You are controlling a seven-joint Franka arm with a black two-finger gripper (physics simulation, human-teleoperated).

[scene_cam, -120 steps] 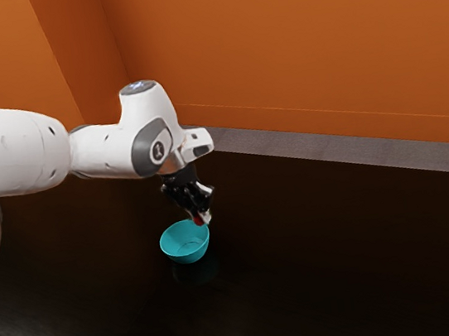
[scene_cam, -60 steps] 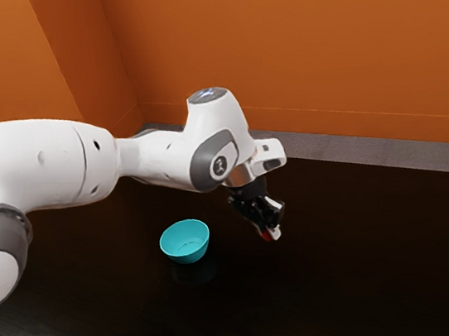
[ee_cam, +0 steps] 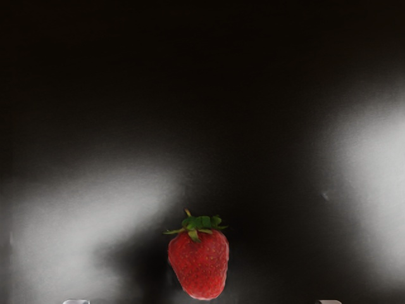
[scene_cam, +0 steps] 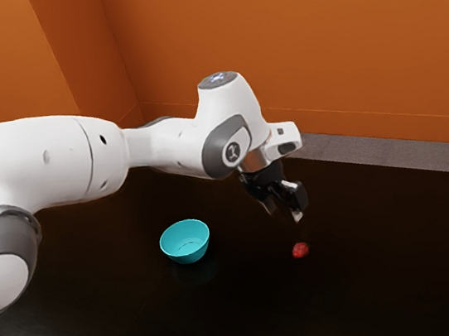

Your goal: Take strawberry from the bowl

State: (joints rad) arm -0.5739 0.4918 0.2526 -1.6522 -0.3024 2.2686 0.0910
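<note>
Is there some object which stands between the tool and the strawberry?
Nothing visible does. The strawberry is below the open tool, with only a gap between them, and the teal bowl stands off toward the exterior view's left.

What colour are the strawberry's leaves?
Green; the leaves show best in the wrist view.

Your strawberry (ee_cam: pixel 198 266) is red, finely speckled, with green leaves (ee_cam: pixel 201 223); your bowl (scene_cam: pixel 188 256) plain turquoise, gripper (scene_cam: pixel 284 213) black, table (scene_cam: pixel 229 318) black, walls (scene_cam: pixel 289 33) orange.
</note>
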